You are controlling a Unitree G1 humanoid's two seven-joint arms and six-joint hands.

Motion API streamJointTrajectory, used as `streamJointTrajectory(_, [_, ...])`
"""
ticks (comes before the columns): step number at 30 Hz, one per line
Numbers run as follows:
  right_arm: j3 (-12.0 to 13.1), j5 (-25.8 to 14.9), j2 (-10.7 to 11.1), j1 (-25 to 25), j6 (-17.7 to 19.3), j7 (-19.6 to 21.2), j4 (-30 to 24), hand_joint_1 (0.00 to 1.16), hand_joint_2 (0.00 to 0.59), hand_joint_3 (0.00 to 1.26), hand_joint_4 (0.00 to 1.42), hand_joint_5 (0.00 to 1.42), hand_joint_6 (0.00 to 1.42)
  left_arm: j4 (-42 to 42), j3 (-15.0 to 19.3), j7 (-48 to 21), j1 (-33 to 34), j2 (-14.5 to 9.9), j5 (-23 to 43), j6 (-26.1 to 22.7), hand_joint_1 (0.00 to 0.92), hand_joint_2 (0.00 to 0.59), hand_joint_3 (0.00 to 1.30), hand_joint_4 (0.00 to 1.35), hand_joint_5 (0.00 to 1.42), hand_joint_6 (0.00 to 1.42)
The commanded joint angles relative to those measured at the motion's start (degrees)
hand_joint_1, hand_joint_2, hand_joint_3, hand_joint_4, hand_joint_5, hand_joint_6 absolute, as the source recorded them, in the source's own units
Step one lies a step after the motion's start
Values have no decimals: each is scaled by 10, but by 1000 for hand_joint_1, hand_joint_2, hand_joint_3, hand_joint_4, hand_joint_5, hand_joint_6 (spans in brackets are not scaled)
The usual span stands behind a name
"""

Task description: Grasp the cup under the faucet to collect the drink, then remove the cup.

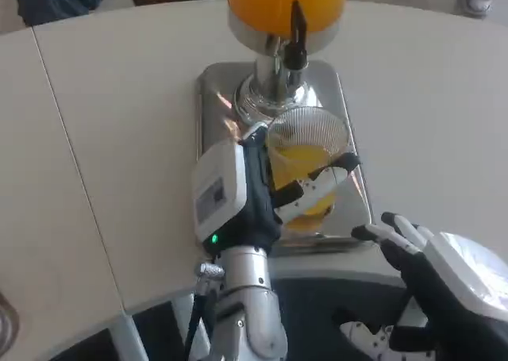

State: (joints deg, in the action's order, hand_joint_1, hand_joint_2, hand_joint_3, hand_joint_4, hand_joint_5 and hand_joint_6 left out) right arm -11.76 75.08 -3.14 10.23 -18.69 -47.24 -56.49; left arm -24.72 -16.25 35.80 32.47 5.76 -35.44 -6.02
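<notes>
White tabletop: spans the whole view, with a seam running diagonally down its left part. A green light shows on the left wrist.

Drink dispenser: stands at top centre. Orange liquid fills its tank; a chrome pedestal carries it, and a black faucet lever projects forward from the tank.

Steel drip tray: rectangular and reflective, it lies on the tabletop beneath the dispenser and extends toward the robot.

Left forearm and left hand: the silver forearm rises from the bottom edge. The hand is wrapped around the cup, white back facing left, black and white fingers crossing the cup's near side.

Right hand: low at the right, beside the tray's near right corner, holding nothing, fingers apart and reaching left. Not touching the cup.

Clear plastic cup: upright over the tray, just in front of the pedestal and below the faucet, partly filled with orange drink.
</notes>
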Motion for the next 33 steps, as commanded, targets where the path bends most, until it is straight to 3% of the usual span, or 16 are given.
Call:
streamJointTrajectory(1, [2, 2, -20, -1, -6, -1, 8, 762, 373, 148, 0, 0, 0, -9, 18, 18, -30, 4, 19, 6, 525, 66, 784, 907, 1182, 1424])
streamJointTrajectory(12, [-13, 7, -24, -8, -8, 7, 21, 762, 373, 147, 0, 0, 0, 18, 43, 16, -45, -20, 32, 45, 568, 32, 943, 1119, 1341, 1424])
streamJointTrajectory(33, [-38, 32, -26, -44, -4, 21, 41, 741, 372, 134, 0, 0, 0, 142, 93, -61, -88, -119, 66, 107, 576, 12, 962, 1146, 1350, 1424])
